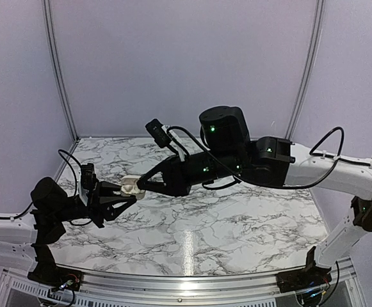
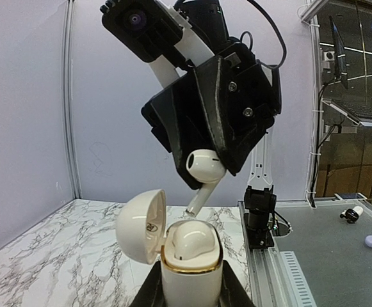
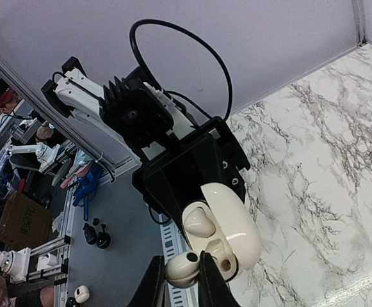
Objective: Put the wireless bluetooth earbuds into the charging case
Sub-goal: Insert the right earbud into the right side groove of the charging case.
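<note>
- Left gripper [image 2: 192,291]: clenched on the charging case [image 2: 192,272], one black finger on each flank of its lower half. The case is held upright, off the counter [image 1: 237,217].
- Charging case: cream-white, rounded, with a gold band at the rim. Its lid [image 2: 141,225] is swung open toward 9 o'clock in the left wrist view. In the top view the case hangs at 9 o'clock from the counter's middle, between the two gripper tips.
- Seated earbud [image 2: 189,242]: a cream-white dome in one well of the case, level with the gold band.
- Empty well [image 3: 227,263]: a dark hollow next to the seated earbud, seen in the right wrist view.
- Right gripper [image 3: 180,272]: clamped on the held earbud [image 2: 205,166], with the bud's head pinched between its two fingers.
- Held earbud: cream-white, at 12 o'clock just above the open case in the left wrist view, with its stem slanting down toward 7 o'clock. The stem tip is close over the case mouth; whether it touches cannot be told.
- Counter: white marble pattern with grey veins, under both arms.
- Walls [image 1: 186,64]: plain pale lavender panels at 12, 9 and 3 o'clock of the counter.
</note>
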{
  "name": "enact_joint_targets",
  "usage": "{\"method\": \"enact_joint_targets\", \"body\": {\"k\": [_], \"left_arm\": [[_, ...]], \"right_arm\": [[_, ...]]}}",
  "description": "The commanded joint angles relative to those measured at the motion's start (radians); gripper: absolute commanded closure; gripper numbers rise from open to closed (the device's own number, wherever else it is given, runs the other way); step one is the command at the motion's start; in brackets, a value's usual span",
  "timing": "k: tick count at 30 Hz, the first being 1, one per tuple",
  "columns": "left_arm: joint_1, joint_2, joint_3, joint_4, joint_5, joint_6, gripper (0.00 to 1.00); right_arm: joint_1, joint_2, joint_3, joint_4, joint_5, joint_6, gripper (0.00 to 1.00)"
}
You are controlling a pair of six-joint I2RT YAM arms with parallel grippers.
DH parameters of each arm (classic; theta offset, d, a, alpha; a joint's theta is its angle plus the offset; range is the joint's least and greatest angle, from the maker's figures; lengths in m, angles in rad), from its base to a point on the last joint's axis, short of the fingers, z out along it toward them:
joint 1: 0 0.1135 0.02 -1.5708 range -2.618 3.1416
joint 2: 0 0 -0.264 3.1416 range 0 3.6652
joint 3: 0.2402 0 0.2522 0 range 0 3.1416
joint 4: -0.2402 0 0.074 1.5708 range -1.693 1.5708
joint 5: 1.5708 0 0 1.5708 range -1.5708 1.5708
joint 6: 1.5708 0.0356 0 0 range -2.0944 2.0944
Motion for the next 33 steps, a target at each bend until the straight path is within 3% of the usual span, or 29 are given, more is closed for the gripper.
{"method": "enact_joint_targets", "body": {"k": [1, 27, 33], "left_arm": [[0.004, 0.004, -0.004, 0.05, 0.048, 0.015, 1.0], [0.004, 0.034, 0.026, -0.003, 0.159, 0.04, 1.0], [0.004, 0.022, 0.018, -0.004, 0.157, 0.035, 1.0]], "right_arm": [[0.007, 0.014, 0.071, -0.106, 0.013, -0.021, 0.92], [0.007, 0.144, 0.216, -0.353, 0.004, -0.055, 0.87], [0.006, 0.148, 0.253, -0.397, 0.005, -0.07, 0.9]]}}
